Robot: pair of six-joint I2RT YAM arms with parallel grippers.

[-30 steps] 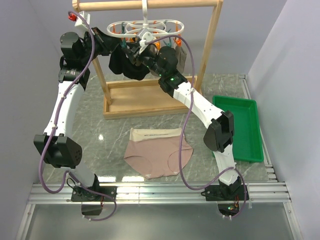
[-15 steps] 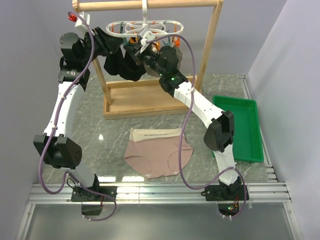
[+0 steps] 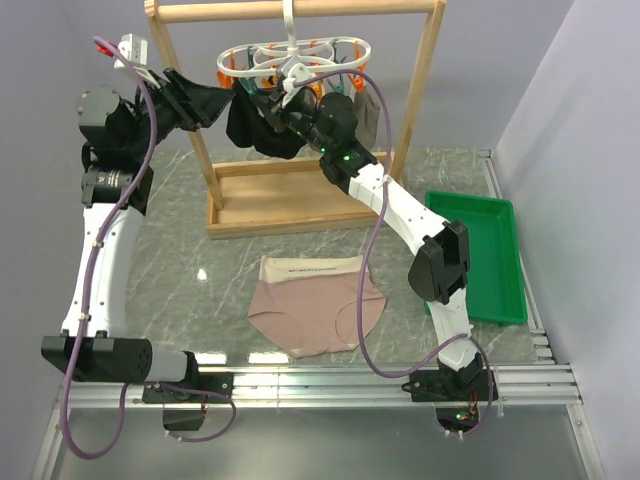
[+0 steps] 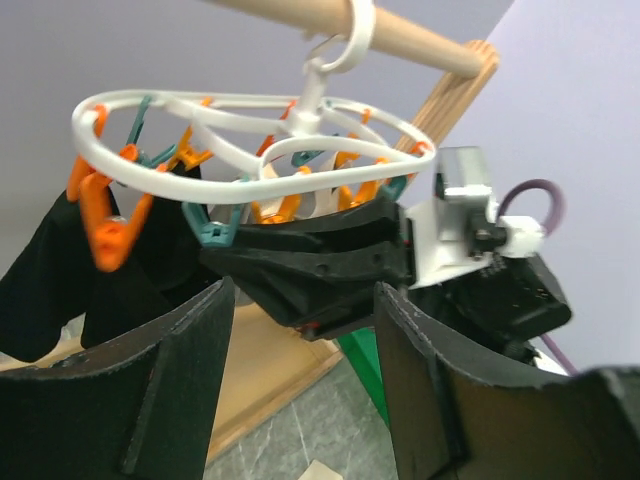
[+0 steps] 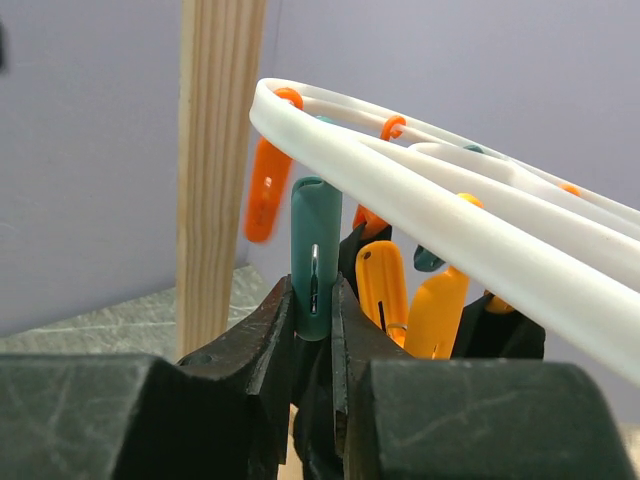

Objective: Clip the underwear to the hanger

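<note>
Left claw [image 4: 304, 290] now stands wide, with nothing between its fingers. One second ago it was almost shut, close under the hanger [image 5: 400, 180]. It has since opened in stages and drawn back to the left side of the wooden rack [image 3: 425, 80].

Right claw [image 5: 316, 320] is narrow and pinches a teal peg [image 5: 315, 250] that hangs from the hanger's rim. Its position at the hanger is unchanged over the same second.

A black garment [image 3: 255, 130] hangs from the left part of the hanger, between the two claws. Neither claw grips it.

The underwear [image 3: 315, 305] lies flat on the bench [image 3: 180, 250], at the middle of the near edge, with its pale waistband turned toward the rack. It is well apart from both claws and has not shifted.

Assessment: the left claw's release suggests the black garment is finished with. The left arm is probably free to descend for the underwear. No part of the underwear has yet reached a peg, so the clipping itself is not begun.
</note>
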